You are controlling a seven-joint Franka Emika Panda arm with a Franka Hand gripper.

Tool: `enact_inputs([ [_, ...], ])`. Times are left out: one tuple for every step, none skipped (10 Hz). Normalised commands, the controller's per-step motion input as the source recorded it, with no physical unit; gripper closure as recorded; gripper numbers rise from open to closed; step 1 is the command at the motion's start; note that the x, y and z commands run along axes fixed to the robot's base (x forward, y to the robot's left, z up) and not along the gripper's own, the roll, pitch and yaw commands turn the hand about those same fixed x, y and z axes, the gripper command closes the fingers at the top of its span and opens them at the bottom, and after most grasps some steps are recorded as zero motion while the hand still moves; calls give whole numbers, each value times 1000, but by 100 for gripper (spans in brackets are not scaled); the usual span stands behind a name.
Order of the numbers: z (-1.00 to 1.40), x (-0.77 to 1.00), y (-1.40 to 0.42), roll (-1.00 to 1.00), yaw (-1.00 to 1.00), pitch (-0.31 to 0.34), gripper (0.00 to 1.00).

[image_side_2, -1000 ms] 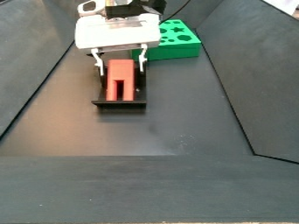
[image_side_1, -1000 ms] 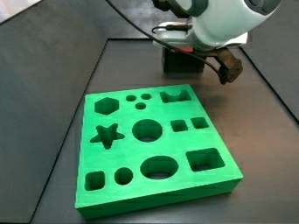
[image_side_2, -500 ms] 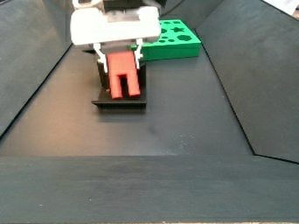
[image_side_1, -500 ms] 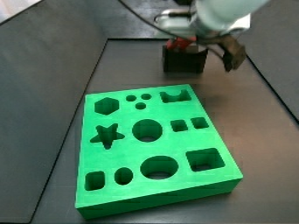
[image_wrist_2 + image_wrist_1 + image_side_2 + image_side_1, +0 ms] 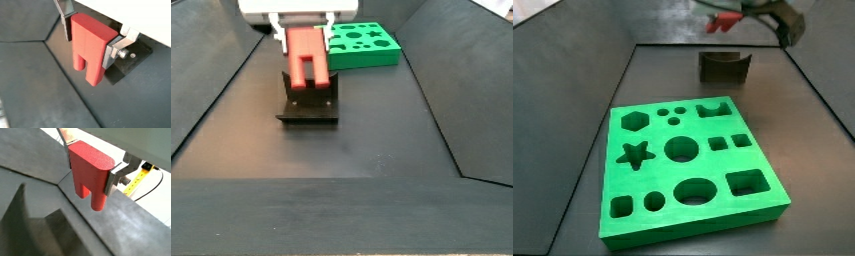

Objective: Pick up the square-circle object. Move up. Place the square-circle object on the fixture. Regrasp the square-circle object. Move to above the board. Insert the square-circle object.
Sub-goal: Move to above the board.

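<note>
The red square-circle object (image 5: 305, 55) hangs in my gripper (image 5: 302, 22), lifted clear above the dark notched fixture (image 5: 307, 106). In both wrist views the silver fingers (image 5: 117, 176) (image 5: 114, 49) clamp the peg's (image 5: 89, 172) (image 5: 87, 46) flat sides, with its two prongs pointing down at the floor. In a side view the gripper (image 5: 748, 14) is blurred at the top edge, with a bit of red (image 5: 724, 19) showing above the empty fixture (image 5: 724, 67). The green board (image 5: 687, 165) (image 5: 362, 44) lies apart from the fixture.
Sloping dark walls (image 5: 211, 90) close in the floor on both sides. A yellow dotted strip (image 5: 141, 178) runs beside a finger in a wrist view. The board has star, hexagon, round and square cut-outs (image 5: 681, 149).
The gripper has risen from the fixture with the red peg clamped in it; the peg has left the notch and now hangs above it.
</note>
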Motion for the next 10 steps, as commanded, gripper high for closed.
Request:
enact_inputs([
  [1000,-97,133,-111,-175,-159,100],
  [1000,-101,127,-117,-186,-117,100],
  [1000,-104,121,-122,-183,-83,100],
  [1000,-111,117,-123,-172,-55,100],
  [1000,-121,110,-125,-145,-26,100],
  [998,-129,107,-125,-127,-8,100],
  [736,-102,72,-119,-99,10,100],
  [603,-88,54,-112,-86,17,100],
  [338,-64,31,-99,-63,38,100],
  [230,-373,-1000,-1000,-216,-20,100],
])
